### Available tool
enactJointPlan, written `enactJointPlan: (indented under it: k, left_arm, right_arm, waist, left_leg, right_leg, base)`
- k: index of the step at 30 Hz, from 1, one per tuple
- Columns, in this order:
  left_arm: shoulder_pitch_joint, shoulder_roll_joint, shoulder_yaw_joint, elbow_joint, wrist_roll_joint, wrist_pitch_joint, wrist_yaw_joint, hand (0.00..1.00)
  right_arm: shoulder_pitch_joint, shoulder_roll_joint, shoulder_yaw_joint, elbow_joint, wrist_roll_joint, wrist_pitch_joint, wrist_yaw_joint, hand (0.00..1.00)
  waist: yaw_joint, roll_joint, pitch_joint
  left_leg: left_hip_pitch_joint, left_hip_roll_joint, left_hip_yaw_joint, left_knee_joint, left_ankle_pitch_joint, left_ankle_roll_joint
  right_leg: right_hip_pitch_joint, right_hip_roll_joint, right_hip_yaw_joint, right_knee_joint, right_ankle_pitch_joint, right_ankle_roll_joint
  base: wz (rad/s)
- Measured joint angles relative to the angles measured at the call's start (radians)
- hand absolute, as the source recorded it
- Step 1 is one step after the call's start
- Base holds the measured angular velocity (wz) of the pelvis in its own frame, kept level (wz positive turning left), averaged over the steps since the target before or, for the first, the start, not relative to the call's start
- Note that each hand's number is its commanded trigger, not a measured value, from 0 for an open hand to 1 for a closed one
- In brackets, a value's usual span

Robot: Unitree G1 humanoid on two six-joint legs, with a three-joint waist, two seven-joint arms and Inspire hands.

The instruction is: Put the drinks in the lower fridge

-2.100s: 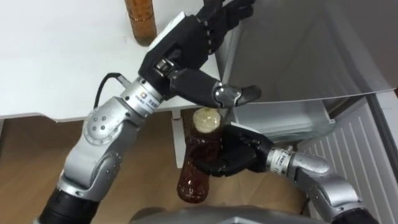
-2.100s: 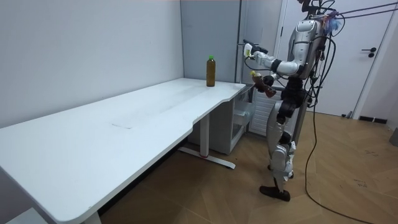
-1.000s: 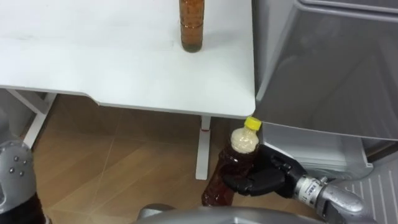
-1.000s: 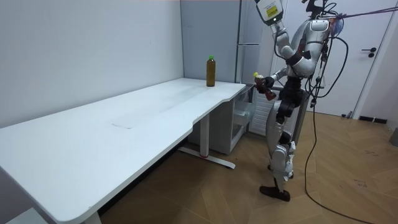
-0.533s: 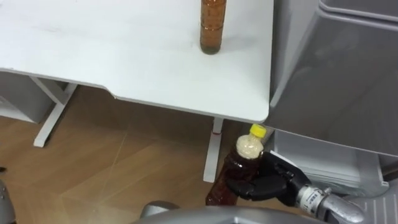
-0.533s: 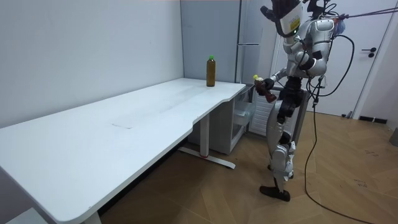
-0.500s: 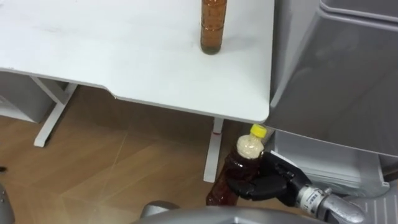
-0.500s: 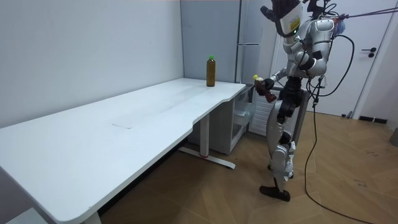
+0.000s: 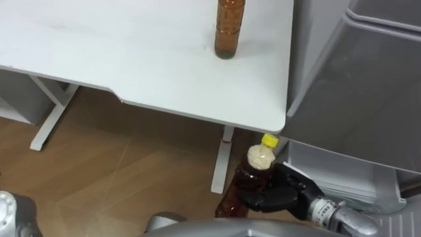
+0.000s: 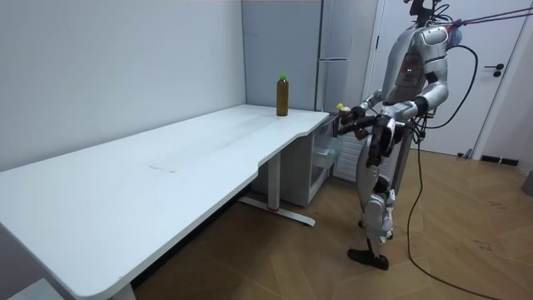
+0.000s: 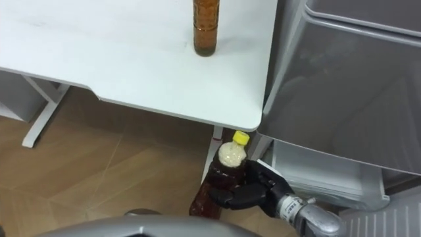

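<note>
In the left eye view the right hand [image 9: 283, 195] comes in from 4 o'clock, its black fingers curled tight round the shoulder of the held bottle [image 9: 253, 178]. The bottle hangs over the wooden floor [image 9: 118, 171], just off the corner of the white counter [image 9: 131, 59]. It is clear ribbed plastic holding dark amber drink, pale at the neck under a yellow cap, and it leans with the cap toward 1 o'clock. At 12 o'clock a second bottle [image 9: 228, 29] of a lighter amber drink stands upright on the smooth counter. The grey fridge [image 9: 355, 79] fills the 3 o'clock side, with its white lower compartment [image 9: 342, 171] open just behind the hand. In the room view the robot stands at the counter's far end before the fridge [image 10: 333, 50], holding the bottle [image 10: 342, 117] out at waist height, and the second bottle [image 10: 282, 96] shows a green cap. In the right eye view the hand [image 11: 253, 193] is at 4 o'clock of the bottle [image 11: 222, 172], clamped on it.
</note>
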Motion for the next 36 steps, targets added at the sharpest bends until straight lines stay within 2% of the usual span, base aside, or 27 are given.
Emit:
enactJointPlan:
  k: [4,7,9,11,16,18,19,21,23,26,28,30,33,36]
  left_arm:
    - [-0.003,-0.005,-0.082,0.114,-0.121,0.012,-0.021,0.00]
    - [-0.003,-0.006,-0.122,0.216,-0.215,0.012,-0.046,0.00]
    - [-0.002,-0.006,-0.153,0.292,-0.340,0.016,-0.073,0.00]
    - [-0.002,-0.006,-0.166,0.350,-0.390,0.024,-0.099,0.00]
    - [-0.004,-0.007,-0.226,0.541,-0.439,0.078,-0.203,0.00]
    - [-0.002,-0.012,-0.256,0.638,-0.512,0.125,-0.282,0.00]
    - [-0.003,-0.013,-0.261,0.663,-0.527,0.136,-0.307,0.00]
    - [-0.001,-0.020,-0.275,0.720,-0.557,0.183,-0.380,0.00]
    - [0.001,-0.026,-0.276,0.754,-0.552,0.217,-0.435,0.00]
    - [-0.005,-0.026,-0.276,0.799,-0.469,0.260,-0.531,0.00]
    - [-0.020,-0.025,-0.294,0.802,-0.377,0.280,-0.578,0.00]
    - [-0.048,-0.025,-0.302,0.829,-0.239,0.304,-0.631,0.00]
    - [-0.068,-0.025,-0.324,0.826,-0.118,0.324,-0.683,0.00]
    - [-0.093,-0.021,-0.352,0.824,-0.022,0.328,-0.709,0.00]
  right_arm:
    - [-0.040,0.000,0.002,0.002,0.011,0.034,-0.015,1.00]
    - [-0.060,0.000,0.001,0.005,0.045,0.035,-0.040,1.00]
    - [-0.067,0.000,0.002,0.006,0.068,0.035,-0.058,1.00]
    - [-0.068,0.001,0.002,0.006,0.079,0.035,-0.062,1.00]
    - [-0.084,0.000,0.032,0.022,0.099,0.061,-0.072,1.00]
    - [-0.104,0.001,0.037,0.043,0.104,0.080,-0.073,1.00]
    - [-0.106,0.001,0.037,0.043,0.104,0.086,-0.073,1.00]
    - [-0.114,0.001,0.036,0.043,0.107,0.095,-0.072,1.00]
    - [-0.114,0.001,0.031,0.043,0.107,0.098,-0.072,1.00]
    - [-0.115,-0.010,0.023,0.044,0.107,0.104,-0.071,1.00]
    - [-0.115,-0.011,0.011,0.048,0.120,0.105,-0.071,1.00]
    - [-0.121,-0.008,-0.002,0.070,0.135,0.104,-0.071,1.00]
    - [-0.139,-0.006,-0.011,0.122,0.137,0.104,-0.076,1.00]
    - [-0.140,-0.006,-0.010,0.143,0.142,0.104,-0.094,1.00]
  waist:
    - [-0.011,-0.005,0.0033]
    - [-0.023,-0.006,0.0044]
    - [-0.027,-0.011,0.0072]
    - [-0.025,-0.013,0.0083]
    - [-0.025,-0.014,0.0089]
    - [-0.029,-0.013,0.0094]
    - [-0.031,-0.012,0.0093]
    - [-0.052,-0.012,0.0091]
    - [-0.074,-0.009,0.0093]
    - [-0.102,0.002,0.0091]
    - [-0.117,0.011,0.0087]
    - [-0.137,0.018,0.0076]
    - [-0.162,0.018,0.0070]
    - [-0.185,0.017,0.0064]
  left_leg:
    - [-0.002,0.000,0.002,-0.003,0.000,0.000]
    - [-0.003,0.000,0.000,-0.008,0.000,0.000]
    - [-0.001,0.000,-0.001,-0.008,0.000,0.000]
    - [-0.001,0.000,0.002,-0.012,0.000,0.000]
    - [-0.004,0.001,0.017,-0.021,0.000,0.001]
    - [-0.005,0.000,0.027,-0.024,-0.001,0.003]
    - [-0.005,0.000,0.029,-0.025,-0.002,0.004]
    - [-0.011,0.001,0.031,-0.024,-0.002,0.005]
    - [-0.022,0.001,0.028,-0.020,-0.003,0.005]
    - [-0.024,0.001,0.028,-0.020,-0.003,0.005]
    - [-0.025,0.001,0.027,-0.020,-0.003,0.005]
    - [-0.028,0.001,0.030,-0.020,-0.002,0.005]
    - [-0.029,0.002,0.038,-0.018,-0.002,0.005]
    - [-0.039,0.002,0.043,-0.018,-0.002,0.005]
  right_leg:
    - [-0.002,0.000,0.004,0.000,0.000,0.000]
    - [-0.003,0.000,0.002,-0.001,0.000,0.000]
    - [-0.005,0.000,0.002,-0.001,0.000,0.000]
    - [-0.010,0.000,0.001,-0.002,0.000,0.000]
    - [-0.020,0.000,0.012,-0.001,-0.001,0.001]
    - [-0.026,0.000,0.024,-0.001,-0.001,0.002]
    - [-0.028,0.001,0.027,0.000,-0.001,0.002]
    - [-0.038,0.001,0.030,0.002,-0.001,0.002]
    - [-0.043,0.001,0.027,0.003,0.000,0.003]
    - [-0.045,0.000,0.025,0.006,0.000,0.003]
    - [-0.047,0.000,0.025,0.007,0.000,0.003]
    - [-0.051,0.001,0.027,0.014,0.000,0.003]
    - [-0.052,0.000,0.029,0.019,0.000,0.003]
    - [-0.061,0.000,0.030,0.020,0.000,0.003]
  base:
    - [-0.01]
    - [0.00]
    - [0.00]
    - [-0.03]
    - [-0.09]
    - [-0.12]
    - [-0.10]
    - [-0.03]
    - [0.02]
    - [0.01]
    - [0.00]
    - [-0.02]
    - [-0.07]
    - [-0.02]
